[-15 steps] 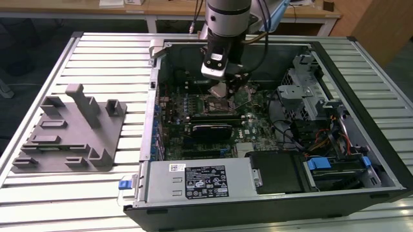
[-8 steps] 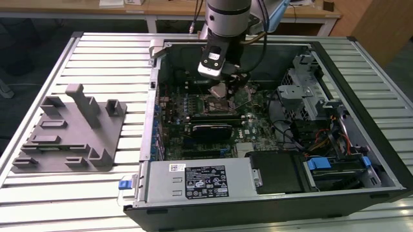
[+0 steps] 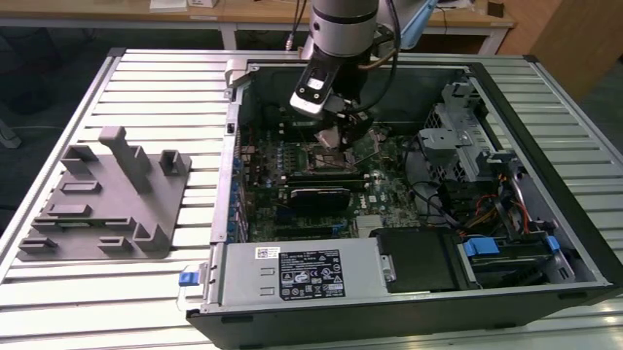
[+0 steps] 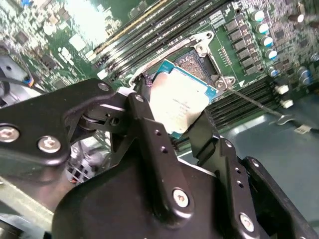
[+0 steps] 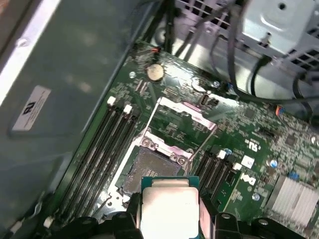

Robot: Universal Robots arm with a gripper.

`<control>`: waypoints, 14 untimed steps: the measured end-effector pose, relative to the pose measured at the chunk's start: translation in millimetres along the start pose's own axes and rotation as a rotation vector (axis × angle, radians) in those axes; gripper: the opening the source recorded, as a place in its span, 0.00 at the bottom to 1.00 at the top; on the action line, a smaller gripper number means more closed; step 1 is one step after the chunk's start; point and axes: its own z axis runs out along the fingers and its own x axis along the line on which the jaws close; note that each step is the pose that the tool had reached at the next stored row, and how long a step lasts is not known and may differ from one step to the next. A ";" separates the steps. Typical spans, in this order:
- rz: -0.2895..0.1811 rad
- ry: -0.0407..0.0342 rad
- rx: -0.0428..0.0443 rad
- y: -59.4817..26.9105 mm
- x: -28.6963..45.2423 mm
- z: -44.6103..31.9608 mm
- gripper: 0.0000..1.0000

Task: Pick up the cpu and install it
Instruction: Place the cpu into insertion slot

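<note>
- The end effector (image 4: 175,110) is nearest in the second wrist view, all black links and screws. Its two fingers (image 4: 149,130) are clamped on opposite edges of the cpu (image 4: 179,97).
- One finger hides the cpu's near corner there. In the first wrist view the picture edge cuts off its lower side.
- The cpu is a flat square with a pale, shiny metal top and a thin blue-green rim. Faint print on the top is too blurred to read.
- It is held tilted over the open socket (image 5: 149,169) and is not seated in it. I cannot tell whether its far edge touches the frame.
- The socket's load plate (image 5: 184,107) stands swung up. A thin lever (image 4: 254,102) angles out beside it. The contact field is dark and hard to make out.
- Black memory slots (image 5: 104,149) run along both sides of the socket on the green board (image 5: 234,129). A coin cell (image 5: 155,72) and a finned heatsink (image 5: 294,199) lie farther out.
- In the exterior view the arm (image 3: 341,29) reaches down into the open case (image 3: 233,146), and the end effector covers most of the cpu.
- A labelled grey power supply (image 3: 302,273) sits at the case's near end, with a drive cage (image 3: 467,138) and cables on the exterior view's right.
- A grey fixture (image 3: 107,197) lies on the slatted counter (image 3: 156,80), well apart, on the exterior view's left.
</note>
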 end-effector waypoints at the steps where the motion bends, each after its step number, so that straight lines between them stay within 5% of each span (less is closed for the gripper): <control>1: 0.018 -0.0012 0.0002 0.0 0.0 0.3 0.54; 14: 0.165 -0.0111 0.0015 -0.1 0.0 1.4 0.54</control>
